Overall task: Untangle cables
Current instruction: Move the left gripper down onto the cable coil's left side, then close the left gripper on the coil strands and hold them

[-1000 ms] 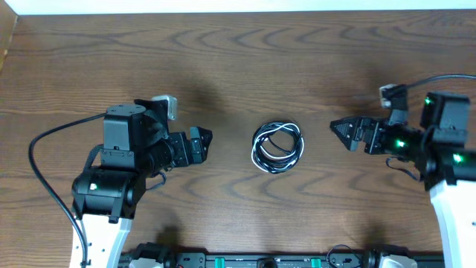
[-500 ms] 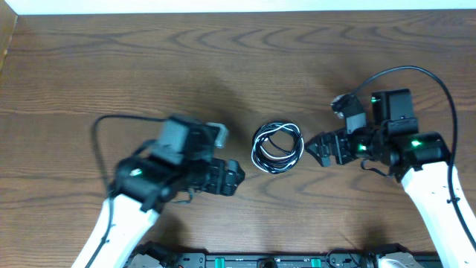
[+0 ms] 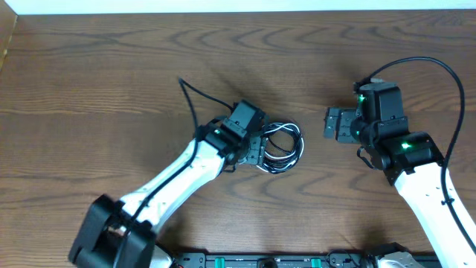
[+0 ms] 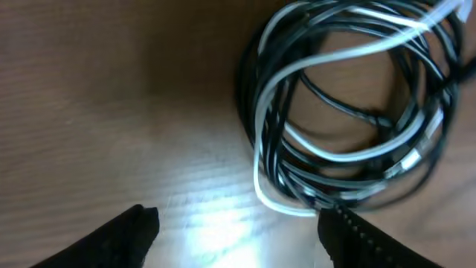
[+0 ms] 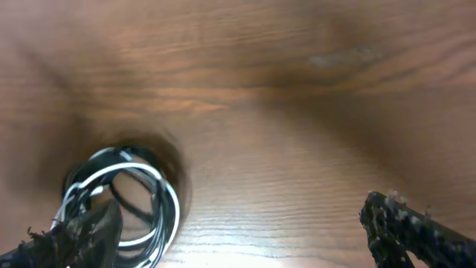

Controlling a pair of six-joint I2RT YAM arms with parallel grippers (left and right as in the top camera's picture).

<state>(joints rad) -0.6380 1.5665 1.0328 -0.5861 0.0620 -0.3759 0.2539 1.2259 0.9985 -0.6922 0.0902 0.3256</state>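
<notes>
left gripper (image 3: pixel 259 152), jaws wide, is right at the cables' (image 3: pixel 281 149) left edge; right gripper (image 3: pixel 331 123), also wide, sits farther right.

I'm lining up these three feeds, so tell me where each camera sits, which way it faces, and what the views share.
Overhead: fixed above the table, looking straight down; both arms show, left gripper at the coiled cables, right gripper apart.
Left wrist: on the left arm, looking down at the cables close up; fingertips along the bottom.
Right wrist: on the right arm, angled over the table; fingertips in bottom corners, cables lower left.
Shared: all see the cables.
</notes>
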